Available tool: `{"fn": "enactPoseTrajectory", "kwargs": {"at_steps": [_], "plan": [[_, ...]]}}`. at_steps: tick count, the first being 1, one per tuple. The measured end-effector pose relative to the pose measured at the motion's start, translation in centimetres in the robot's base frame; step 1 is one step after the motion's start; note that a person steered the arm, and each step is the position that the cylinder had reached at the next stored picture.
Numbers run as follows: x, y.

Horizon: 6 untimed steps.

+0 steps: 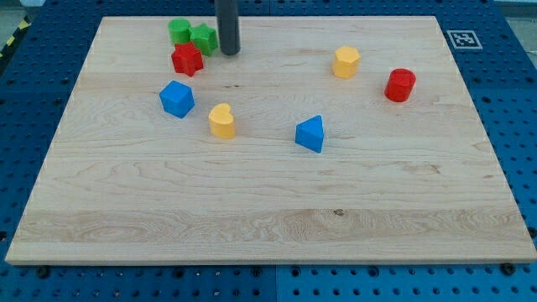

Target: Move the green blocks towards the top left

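Observation:
Two green blocks sit near the view's top left of the wooden board [268, 210]: a green round block [179, 31] and a green star block [203, 38], touching each other. A red star block [187, 59] lies just below them, touching. My tip [229, 52] stands just to the right of the green star block, close to it or touching it.
A blue cube [177, 98] and a yellow heart block [222, 121] lie left of centre. A blue triangular block [310, 133] is near the centre. A yellow hexagonal block [346, 62] and a red cylinder [400, 85] are at the right.

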State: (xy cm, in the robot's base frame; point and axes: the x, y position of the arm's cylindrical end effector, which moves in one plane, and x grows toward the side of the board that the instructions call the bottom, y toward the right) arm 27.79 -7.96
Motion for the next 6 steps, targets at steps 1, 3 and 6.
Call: {"fn": "enactPoseTrajectory", "kwargs": {"at_steps": [1, 3, 6], "plan": [[-1.0, -2.3], [-5.0, -3.8], [-2.8, -5.5]]}}
